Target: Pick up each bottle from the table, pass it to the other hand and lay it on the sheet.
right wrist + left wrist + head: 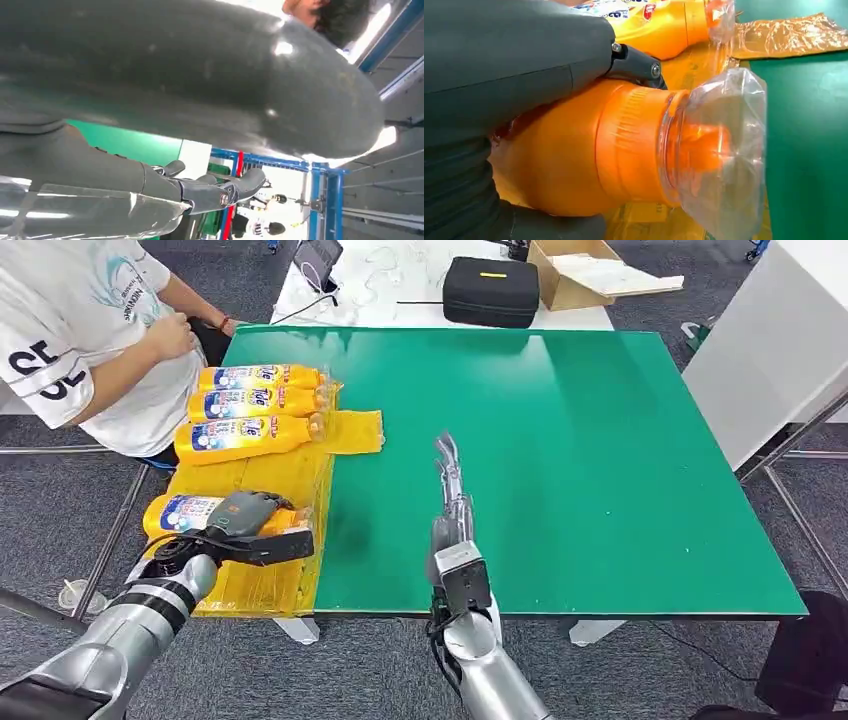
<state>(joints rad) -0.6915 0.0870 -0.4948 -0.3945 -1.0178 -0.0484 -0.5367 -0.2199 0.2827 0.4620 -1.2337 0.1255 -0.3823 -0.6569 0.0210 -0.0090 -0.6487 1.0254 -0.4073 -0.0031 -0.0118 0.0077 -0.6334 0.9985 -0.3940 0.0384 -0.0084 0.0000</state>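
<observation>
My left hand [252, 524] grips an orange detergent bottle [183, 514] lying on its side at the near end of the yellow sheet [262, 583]. In the left wrist view the hand [514, 65] wraps the bottle's shoulder [624, 150], whose clear cap [724, 150] points toward the green table. Three more orange bottles [250, 405] lie side by side at the sheet's far end. My right hand [452, 505] is held raised over the green table [620, 460] with straight fingers and holds nothing; its fingers [215, 192] are bare in the right wrist view.
A person in a white T-shirt [90, 330] stands at the table's far left corner, close to the three bottles. Behind the table a white surface carries a black case [492, 290] and a cardboard box [575, 270]. A white panel [770, 350] stands at the right.
</observation>
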